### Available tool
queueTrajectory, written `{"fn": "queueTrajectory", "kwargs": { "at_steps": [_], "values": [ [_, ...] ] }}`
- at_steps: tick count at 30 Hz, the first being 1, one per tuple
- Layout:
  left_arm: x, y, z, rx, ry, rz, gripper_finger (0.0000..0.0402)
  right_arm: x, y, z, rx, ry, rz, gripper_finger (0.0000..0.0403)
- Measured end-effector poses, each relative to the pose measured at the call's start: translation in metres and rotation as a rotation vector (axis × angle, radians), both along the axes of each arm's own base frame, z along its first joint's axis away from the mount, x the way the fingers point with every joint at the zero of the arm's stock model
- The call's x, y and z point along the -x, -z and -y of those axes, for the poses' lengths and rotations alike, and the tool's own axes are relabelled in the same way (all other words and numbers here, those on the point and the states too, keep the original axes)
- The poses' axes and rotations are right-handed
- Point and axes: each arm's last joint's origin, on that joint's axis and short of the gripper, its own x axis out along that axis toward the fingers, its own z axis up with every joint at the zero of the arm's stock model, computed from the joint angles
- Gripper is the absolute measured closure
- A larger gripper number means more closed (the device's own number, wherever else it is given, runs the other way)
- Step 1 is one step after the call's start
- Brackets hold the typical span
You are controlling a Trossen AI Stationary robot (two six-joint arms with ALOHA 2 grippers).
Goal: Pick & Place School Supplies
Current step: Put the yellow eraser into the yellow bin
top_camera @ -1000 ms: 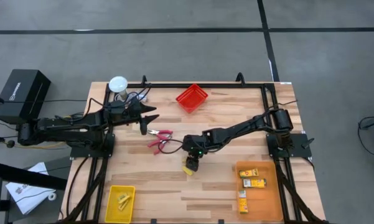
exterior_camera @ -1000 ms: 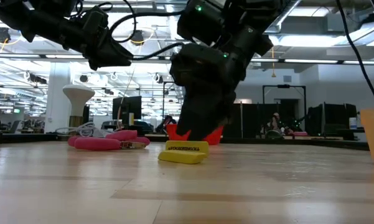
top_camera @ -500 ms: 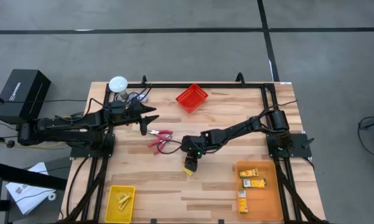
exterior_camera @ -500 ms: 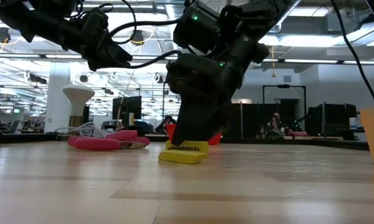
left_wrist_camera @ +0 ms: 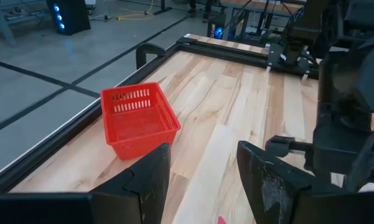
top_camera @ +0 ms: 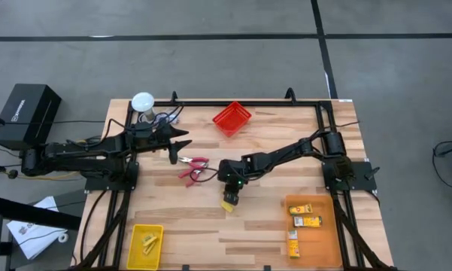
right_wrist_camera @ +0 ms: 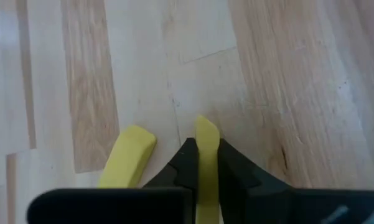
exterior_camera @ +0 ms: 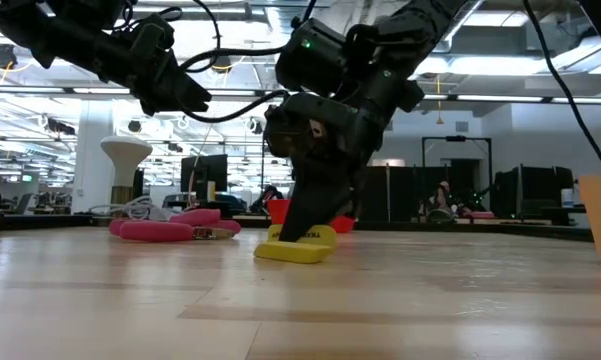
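Note:
Two small yellow pieces lie side by side mid-table. My right gripper (top_camera: 229, 197) slants down onto them, shut on one yellow piece (right_wrist_camera: 206, 144); the other yellow piece (right_wrist_camera: 129, 159) lies loose on the wood just beside it. In the low view they read as one low yellow shape (exterior_camera: 292, 248) under the fingers. Red-handled pliers (top_camera: 193, 168) lie flat to the left. My left gripper (top_camera: 182, 143) hovers open above the table's far left, with nothing between its fingers (left_wrist_camera: 150, 180). My right gripper pinches the thin yellow piece by its two flat sides (right_wrist_camera: 206, 163) between its two fingers. The fingers slant down from above and from the table's right, lying along the piece. The piece's far end (right_wrist_camera: 205, 123) sticks out past the fingertips, low at the table top.
A red basket (top_camera: 232, 119) stands at the far middle. The yellow bin (top_camera: 146, 245) with small yellow pieces sits at the near left, the orange bin (top_camera: 310, 220) with small boxes at the near right. A white round object (top_camera: 143, 102) with cables stands at the far left corner.
My right gripper has sunk onto the yellow pieces, drifting slightly toward the table's left, and its fingers have shut on one of them. The pieces have stayed on the table.

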Motion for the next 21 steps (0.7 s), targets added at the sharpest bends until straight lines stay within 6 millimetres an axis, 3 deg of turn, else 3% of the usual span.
{"fn": "queueTrajectory", "kwargs": {
  "at_steps": [8, 15, 21],
  "values": [
    [0.000, -0.001, 0.000, 0.001, -0.001, 0.010, 0.0221, 0.001, -0.024, 0.027, 0.008, 0.078, 0.065, 0.0380],
    [-0.001, -0.002, 0.000, 0.018, -0.008, 0.036, 0.0221, 0.018, -0.097, 0.058, 0.036, 0.167, 0.227, 0.0380],
    [-0.001, -0.004, 0.000, 0.057, -0.021, 0.069, 0.0221, 0.059, -0.155, 0.075, 0.186, 0.316, 0.248, 0.0380]
  ]
}}
